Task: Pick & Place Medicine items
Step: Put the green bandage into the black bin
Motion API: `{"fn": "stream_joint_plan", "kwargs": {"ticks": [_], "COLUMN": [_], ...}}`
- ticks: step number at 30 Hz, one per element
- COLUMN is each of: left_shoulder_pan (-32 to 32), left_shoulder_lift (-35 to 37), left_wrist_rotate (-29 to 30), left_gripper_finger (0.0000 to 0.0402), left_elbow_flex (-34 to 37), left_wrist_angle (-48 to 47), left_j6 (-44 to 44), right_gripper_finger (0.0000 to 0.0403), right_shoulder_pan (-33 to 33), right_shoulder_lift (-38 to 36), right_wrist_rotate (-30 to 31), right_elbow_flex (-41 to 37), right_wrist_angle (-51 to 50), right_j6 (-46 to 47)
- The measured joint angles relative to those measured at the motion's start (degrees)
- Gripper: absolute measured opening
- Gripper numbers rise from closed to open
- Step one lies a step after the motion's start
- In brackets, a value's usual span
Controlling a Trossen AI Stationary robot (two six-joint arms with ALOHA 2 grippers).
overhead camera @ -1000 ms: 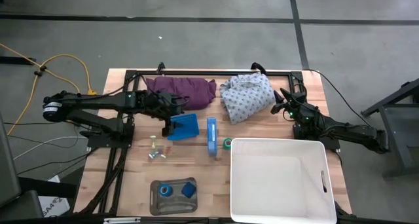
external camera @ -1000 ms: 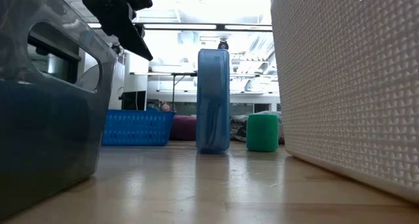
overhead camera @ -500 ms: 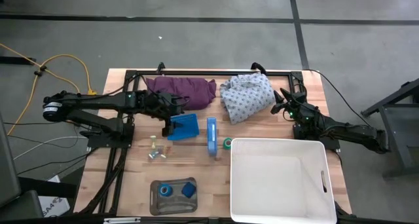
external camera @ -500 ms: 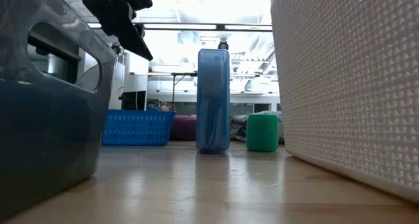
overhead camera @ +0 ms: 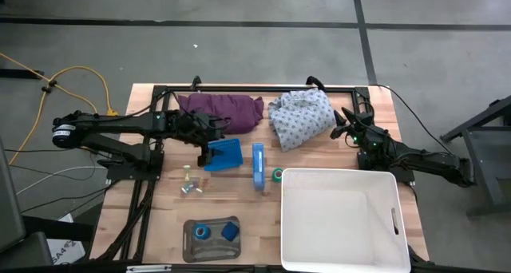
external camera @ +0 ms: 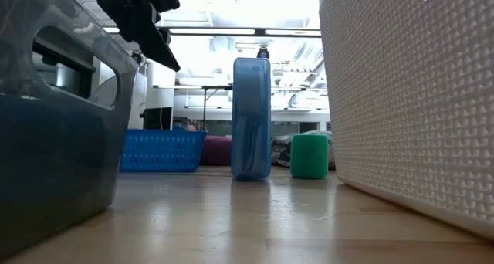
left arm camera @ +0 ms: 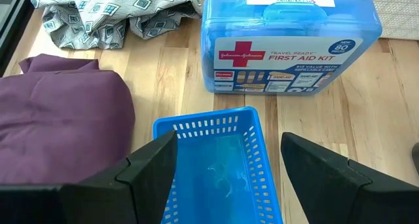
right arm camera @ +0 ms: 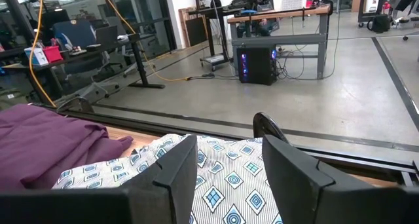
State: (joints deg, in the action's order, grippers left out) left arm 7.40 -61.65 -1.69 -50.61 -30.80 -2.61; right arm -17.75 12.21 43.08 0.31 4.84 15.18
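In the high view a blue roll (overhead camera: 203, 231) and a small blue block (overhead camera: 231, 230) lie in a grey tray (overhead camera: 192, 247) at the near edge. Several tiny pale vials (overhead camera: 190, 183) lie on the wood. A green roll (overhead camera: 276, 175) stands upright beside a blue first aid kit (overhead camera: 258, 165) that stands on its edge. My left gripper (overhead camera: 207, 151) is open and hovers over a blue basket (left arm camera: 216, 162), with one finger on either side of it. My right gripper (right arm camera: 226, 178) is open, just right of the patterned cloth (right arm camera: 222, 171) and pointing toward it.
A large white bin (overhead camera: 339, 219) fills the near right of the table. A purple cloth (overhead camera: 223, 109) and the patterned cloth (overhead camera: 302, 117) lie along the far edge. In the low view the green roll (external camera: 309, 156) stands right of the kit (external camera: 252, 117).
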Motion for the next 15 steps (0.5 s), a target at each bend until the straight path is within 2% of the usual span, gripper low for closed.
{"fn": "stream_joint_plan", "kwargs": {"ticks": [3,8,11,15], "left_shoulder_pan": [0.00,0.00,0.00,0.00], "left_shoulder_lift": [0.00,0.00,0.00,0.00], "left_wrist_rotate": [0.00,0.00,0.00,0.02], "left_gripper_finger": [0.0266,0.0266,0.0266,0.0266], "left_elbow_flex": [0.00,0.00,0.00,-0.02], "left_wrist_angle": [0.01,0.00,-0.01,-0.01], "left_j6": [0.00,0.00,-0.01,0.00], "right_gripper_finger": [0.0160,0.0160,0.0160,0.0160], "right_shoulder_pan": [-0.01,-0.01,-0.01,0.00], "right_shoulder_lift": [0.00,0.00,0.00,0.02], "right_wrist_rotate": [-0.84,-6.63,-15.11,-30.00], "right_elbow_flex": [-0.01,0.01,0.00,0.01], "right_wrist_angle": [0.05,0.11,0.11,1.12], "right_j6": [0.36,6.53,6.90,6.21]}}
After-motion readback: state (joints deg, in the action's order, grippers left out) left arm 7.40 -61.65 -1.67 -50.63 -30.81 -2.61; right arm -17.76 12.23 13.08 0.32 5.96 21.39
